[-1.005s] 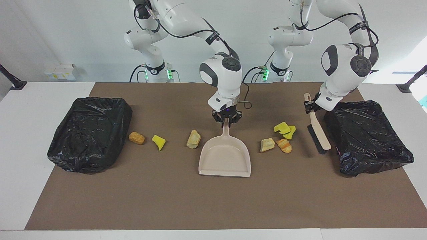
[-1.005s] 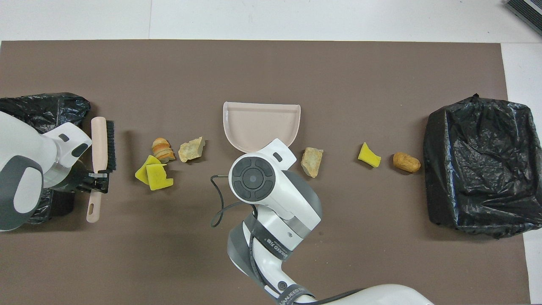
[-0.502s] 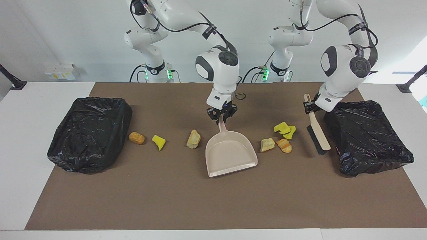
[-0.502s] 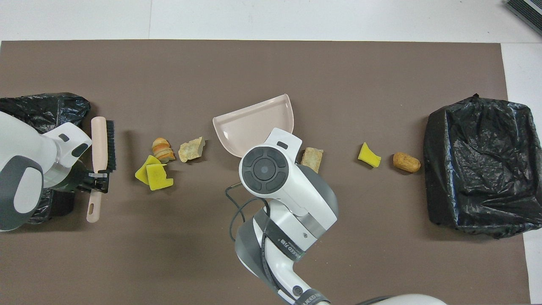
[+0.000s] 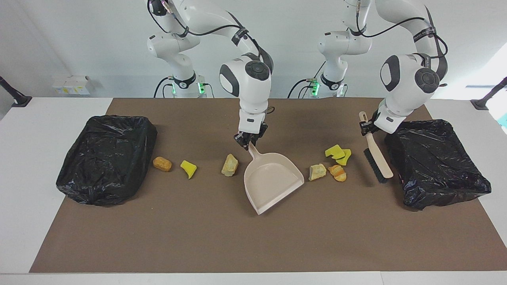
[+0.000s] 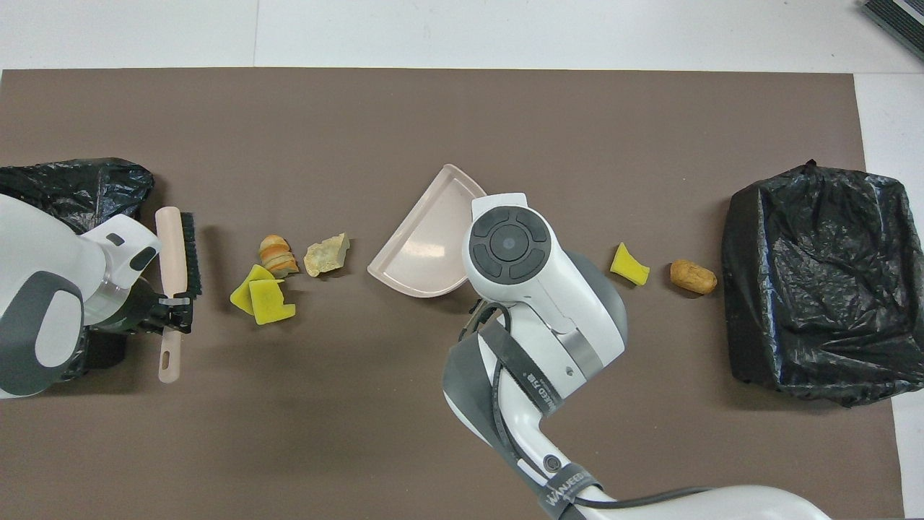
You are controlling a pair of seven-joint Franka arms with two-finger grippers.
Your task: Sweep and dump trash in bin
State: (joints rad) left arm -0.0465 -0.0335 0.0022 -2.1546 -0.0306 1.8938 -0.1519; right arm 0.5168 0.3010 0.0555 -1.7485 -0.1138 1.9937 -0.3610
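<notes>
My right gripper [image 5: 248,141] is shut on the handle of the beige dustpan [image 5: 271,178] [image 6: 422,245]. The pan is angled, its mouth turned toward the left arm's end. My left gripper [image 5: 366,127] [image 6: 173,312] is shut on the handle of the hand brush [image 5: 378,160] [image 6: 177,245], bristles above the mat. Between pan and brush lie trash pieces: a tan bit [image 5: 317,171] [image 6: 327,254], an orange chunk [image 5: 337,173] [image 6: 277,253] and two yellow wedges [image 5: 338,154] [image 6: 263,302]. Toward the right arm's end lie a tan bit [image 5: 230,165], a yellow wedge [image 5: 189,168] [image 6: 629,265] and an orange-brown chunk [image 5: 162,163] [image 6: 693,276].
A bin lined with a black bag [image 5: 107,158] [image 6: 823,282] stands at the right arm's end of the brown mat [image 5: 253,237]. A second black-bagged bin [image 5: 435,162] [image 6: 72,188] stands at the left arm's end, right beside the brush.
My right gripper has shifted toward the right arm's end and swung the dustpan, so its mouth now points toward the trash by the brush. The left gripper and brush have barely moved.
</notes>
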